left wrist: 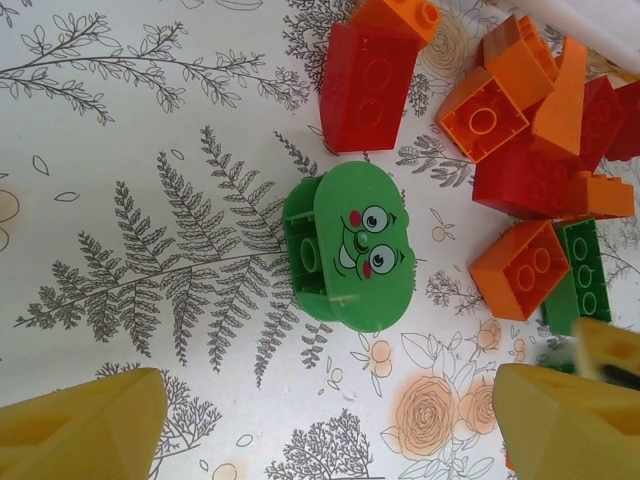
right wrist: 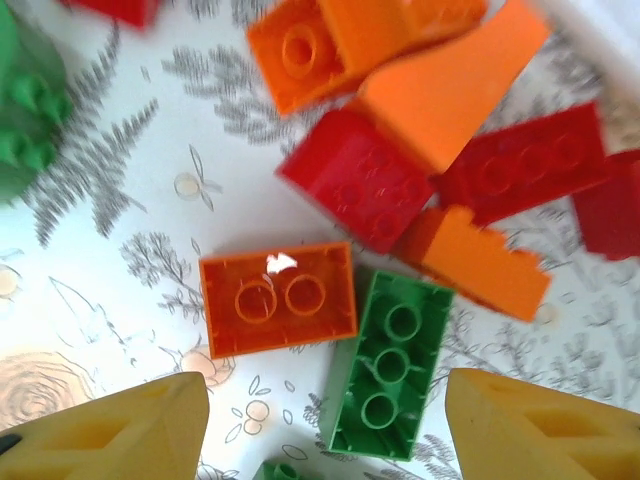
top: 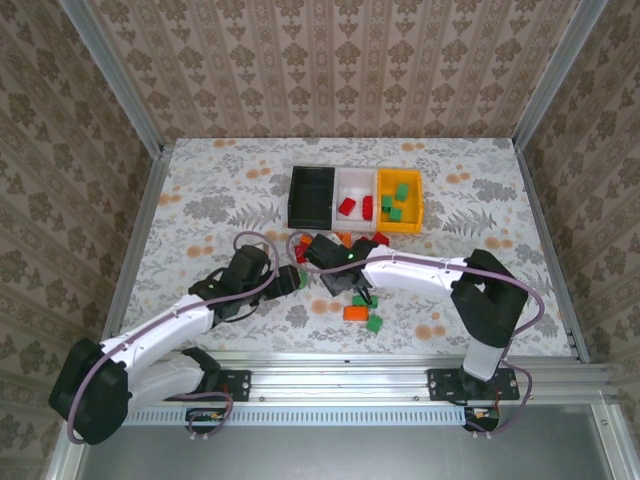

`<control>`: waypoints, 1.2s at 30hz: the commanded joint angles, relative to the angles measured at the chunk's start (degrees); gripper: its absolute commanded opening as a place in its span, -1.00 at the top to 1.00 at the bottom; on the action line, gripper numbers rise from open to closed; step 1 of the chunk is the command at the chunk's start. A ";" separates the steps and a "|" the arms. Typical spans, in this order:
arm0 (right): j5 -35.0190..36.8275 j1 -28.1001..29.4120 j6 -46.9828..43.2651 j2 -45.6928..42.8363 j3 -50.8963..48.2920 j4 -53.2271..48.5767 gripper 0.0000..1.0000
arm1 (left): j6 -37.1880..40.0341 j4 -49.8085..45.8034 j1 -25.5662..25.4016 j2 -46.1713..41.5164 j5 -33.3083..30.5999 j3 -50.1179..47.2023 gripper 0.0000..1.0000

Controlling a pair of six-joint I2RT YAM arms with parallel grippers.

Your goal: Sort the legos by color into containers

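Evidently left fingers (left wrist: 85, 432) and right fingers (right wrist: 110, 432) hang apart, empty, above legos (right wrist: 278, 300).

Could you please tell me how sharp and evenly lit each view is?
Top external: even light, soft shadows, no glare on the table. Left wrist: the green face brick is crisp, the near yellow fingers are soft. Right wrist: blurred overall, most at the top and right edges, with a small white glint on the two-stud orange brick.

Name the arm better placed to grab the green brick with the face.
Left: the left gripper, open, is lined up on the green face brick, which lies apart from the pile. The right gripper hangs over an orange brick.
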 commanded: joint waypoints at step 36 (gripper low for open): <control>-5.69 -1.02 -2.28 8.84 -0.48 7.65 -0.03 | 0.35 1.04 0.68 0.10 0.66 -1.16 -0.75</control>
